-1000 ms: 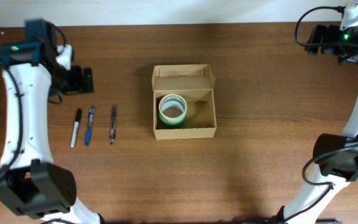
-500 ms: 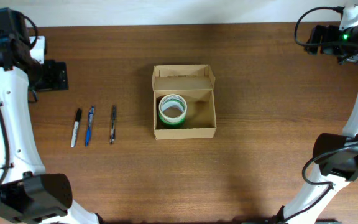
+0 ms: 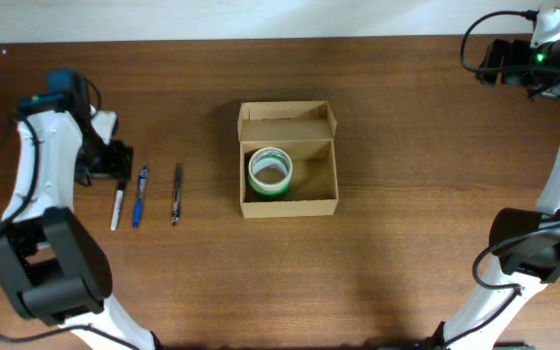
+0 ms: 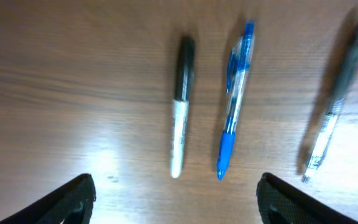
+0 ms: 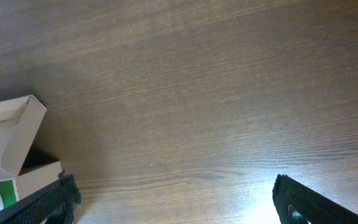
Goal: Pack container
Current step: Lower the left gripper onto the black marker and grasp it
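I count one box [image 3: 314,206], one tape roll [image 3: 269,190] and three pens: a marker [image 4: 179,109], a blue pen [image 4: 234,106] and a dark pen [image 4: 334,106]. The box sits mid-table [image 3: 406,243] with the roll in its left half. My left gripper [image 4: 176,190] hangs over the marker, jaws wide, with the pens between it and the box. My right gripper [image 5: 176,196], also wide, is well apart at the far right corner. The box faces up, flap open on the far side, long axis left to right.
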Robot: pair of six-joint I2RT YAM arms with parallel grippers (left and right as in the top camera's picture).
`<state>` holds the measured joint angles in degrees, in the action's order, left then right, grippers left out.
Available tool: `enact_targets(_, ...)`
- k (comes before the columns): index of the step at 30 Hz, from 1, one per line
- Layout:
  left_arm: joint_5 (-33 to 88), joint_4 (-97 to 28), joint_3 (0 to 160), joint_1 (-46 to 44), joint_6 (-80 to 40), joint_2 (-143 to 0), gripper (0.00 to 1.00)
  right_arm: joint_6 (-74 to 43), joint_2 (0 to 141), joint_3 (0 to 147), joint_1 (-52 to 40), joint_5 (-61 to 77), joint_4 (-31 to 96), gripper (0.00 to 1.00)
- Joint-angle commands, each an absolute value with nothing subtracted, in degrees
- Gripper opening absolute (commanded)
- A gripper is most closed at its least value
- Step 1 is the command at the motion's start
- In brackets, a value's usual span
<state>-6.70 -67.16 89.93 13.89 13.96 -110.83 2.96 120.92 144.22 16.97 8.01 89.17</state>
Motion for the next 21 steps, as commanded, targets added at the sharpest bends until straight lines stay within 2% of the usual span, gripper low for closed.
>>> enact_targets(1,-7.44,-65.89,86.28,14.04,14.66,-113.82,0.8,2.5,120.77,144.53,17.28,8.34,89.17,0.99)
enact_targets(5,-7.51,-64.31,84.66,14.04,14.61,-116.46,0.76,2.5,120.77,144.53,17.28,8.34,89.17,0.99)
enact_targets(19,-7.55,-60.71,84.47,14.06,13.8,-118.26,0.75,2.5,120.77,144.55,17.28,8.34,89.17,0.99)
enact_targets(21,-7.81,-60.05,84.47,14.33,13.8,-118.28,0.7,2.5,120.77,144.55,17.28,8.34,89.17,0.99)
